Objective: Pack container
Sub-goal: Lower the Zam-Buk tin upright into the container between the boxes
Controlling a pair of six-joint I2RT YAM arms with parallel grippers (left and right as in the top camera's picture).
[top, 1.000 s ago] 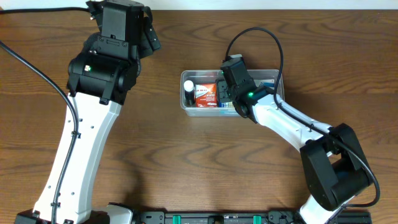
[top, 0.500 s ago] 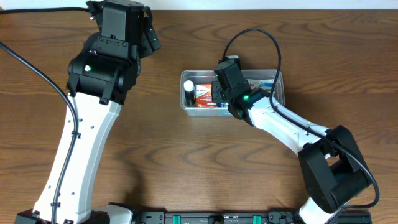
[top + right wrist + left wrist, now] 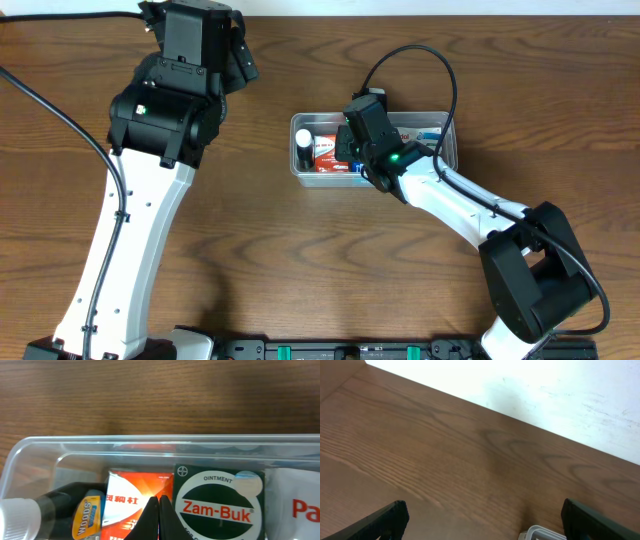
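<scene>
The container (image 3: 296, 128) is a clear plastic tub at mid-table; its far rim (image 3: 150, 440) crosses the right wrist view and one corner (image 3: 540, 533) shows in the left wrist view. Inside lie a red-orange box (image 3: 132, 502), a green Zam-Buk box (image 3: 220, 502), a dark Woods bottle (image 3: 65, 510) with a white cap, and a white pack (image 3: 295, 505). My right gripper (image 3: 159, 502) is shut with nothing between its fingers, its tips over the seam between the red-orange box and the Zam-Buk box. My left gripper (image 3: 485, 530) is open over bare wood, left of the container.
The wooden table (image 3: 300, 260) meets a white wall (image 3: 545, 390) at its far edge. The left arm (image 3: 160, 120) stands over the table's left side. A black cable (image 3: 420, 55) loops above the container. The right arm's base (image 3: 440, 348) sits at the front right.
My right gripper has closed its jaws and shifted a little left over the container. The left arm has not moved.
</scene>
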